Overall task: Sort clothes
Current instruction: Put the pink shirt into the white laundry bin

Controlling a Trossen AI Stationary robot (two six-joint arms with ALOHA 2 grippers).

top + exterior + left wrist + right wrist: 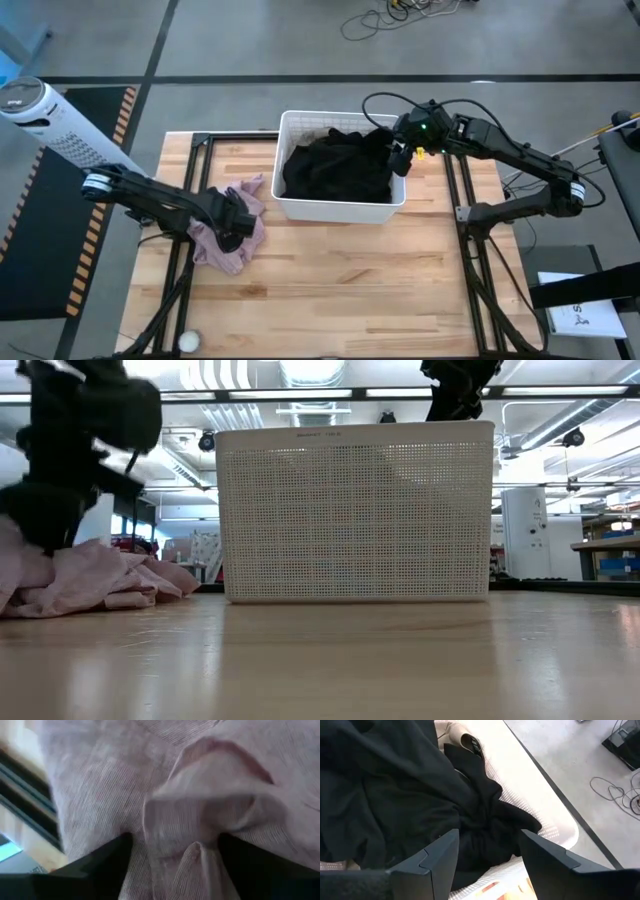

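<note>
A pale pink garment lies crumpled on the wooden table, left of the white plastic basket. My left gripper stands open and low over it, a raised fold of pink cloth between its fingers. Black clothes fill the basket, with a beige piece showing beside them. My right gripper hangs open over the basket's right end, above the black cloth. My left gripper comes at the pink garment from above, pointing steeply down, with its open fingers on either side of a raised fold. I cannot tell whether the fingers touch the cloth. The garment lies slack on the table.
A white cylindrical device leans in at the far left. A small white ball sits at the table's near left corner. Black frame rails run along both sides. Bare wood lies between the basket and the near edge.
</note>
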